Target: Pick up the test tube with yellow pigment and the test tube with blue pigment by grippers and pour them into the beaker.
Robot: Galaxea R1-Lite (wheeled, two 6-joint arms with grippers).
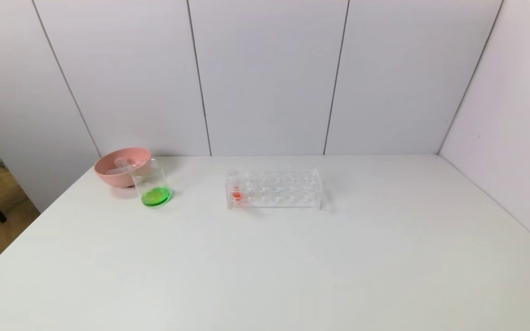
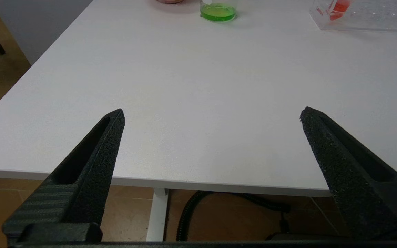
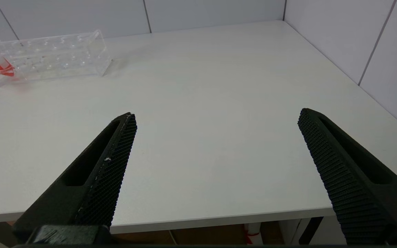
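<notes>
i see the beaker (image 1: 153,186) standing on the white table (image 1: 265,257) at far left, touching or just in front of the pink bowl (image 1: 120,165), with green liquid pooled in its bottom. two emptied clear tubes (image 1: 122,166) seem to lie in the bowl. the clear rack (image 1: 274,188) sits mid-table, a red-liquid tube (image 1: 235,186) in its left end. my left gripper (image 2: 212,115) and right gripper (image 3: 217,117) hang over the near table edge, jaws spread wide, holding nothing.
</notes>
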